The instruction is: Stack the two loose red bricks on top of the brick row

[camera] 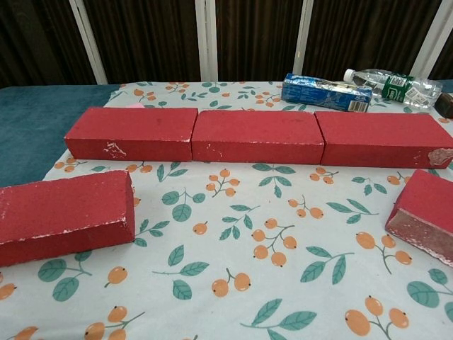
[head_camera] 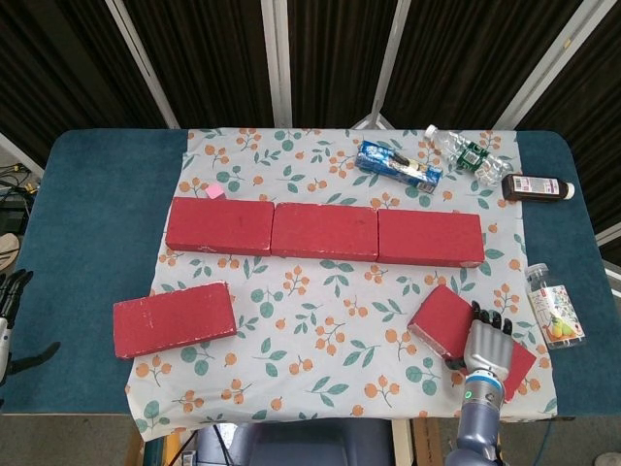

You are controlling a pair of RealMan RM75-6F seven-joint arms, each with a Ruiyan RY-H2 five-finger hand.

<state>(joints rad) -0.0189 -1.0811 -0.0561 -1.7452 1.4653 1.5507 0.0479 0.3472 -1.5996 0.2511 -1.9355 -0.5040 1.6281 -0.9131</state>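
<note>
Head view first: brick row (head_camera: pixel 324 231) of three red bricks lies end to end across the middle of the floral cloth (head_camera: pixel 320 388) on the blue table (head_camera: pixel 87 223), with one loose red brick (head_camera: pixel 175 319) near-left and the other, the angled red brick (head_camera: pixel 448 321), near-right. The right robot hand (head_camera: pixel 488 349) rests across the middle of that angled brick, fingers curved over its top; whether they truly grip it or only lie on it I cannot tell. The left robot hand (head_camera: pixel 10 306) sits off the table's left edge, dark fingers spread and holding nothing. A blue packet (head_camera: pixel 398 166), a clear water bottle (head_camera: pixel 470 154), a brown bottle (head_camera: pixel 538 187) and a small juice bottle (head_camera: pixel 553 307) lie along the far and right sides. In the chest view neither robot hand shows; it gives instead the side faces: the row (camera: pixel 257 136) stands low and flat, the left loose brick (camera: pixel 66 214) looks thick, and the right one (camera: pixel 423 216) lies flat, turned at an angle, its pale worn end face showing. The risk, as I judge it, is the hold: lifted by its middle, the heavy brick could pivot and slip out, or knock the row's chipped right brick out of line.
</note>
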